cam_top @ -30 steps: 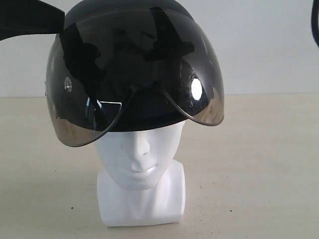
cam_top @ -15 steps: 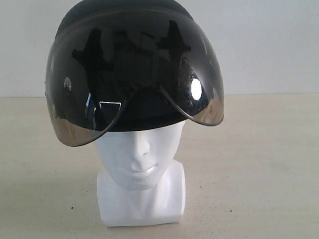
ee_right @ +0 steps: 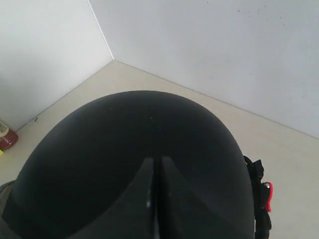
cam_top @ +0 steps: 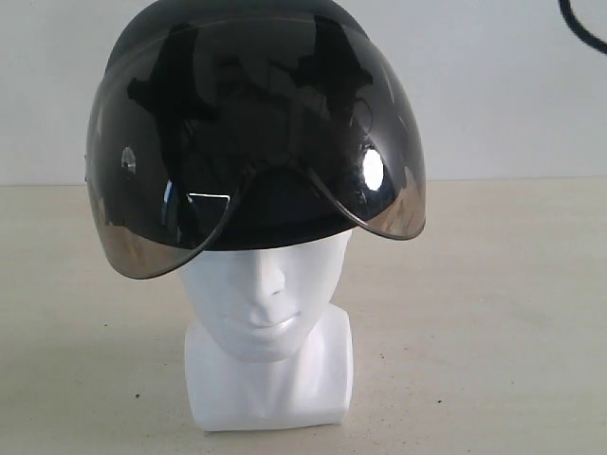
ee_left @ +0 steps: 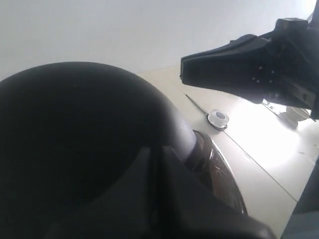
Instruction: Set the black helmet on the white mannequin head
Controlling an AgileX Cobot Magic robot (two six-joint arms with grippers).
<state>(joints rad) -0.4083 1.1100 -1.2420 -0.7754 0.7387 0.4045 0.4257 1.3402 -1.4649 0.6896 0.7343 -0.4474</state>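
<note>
The black helmet sits on the white mannequin head. Its smoky visor hangs over the brow, so the nose, mouth, neck and block base show below it. Neither gripper appears in the exterior view. In the left wrist view my left gripper is shut and empty, its tips over the helmet's dark shell beside the visor edge. My right gripper is shut too, with nothing between its fingers, pointing over the crown of the helmet. Whether either gripper touches the shell I cannot tell.
The right arm's black end hangs beyond the helmet in the left wrist view. A small white round piece lies on the beige table. A red object stands by the wall. A strap buckle with red hangs at the helmet's side. A cable crosses the top corner.
The black arm part at the exterior view's top left, next to the helmet, has left that view. The helmet and head have not moved. A cable now shows at the top right.
</note>
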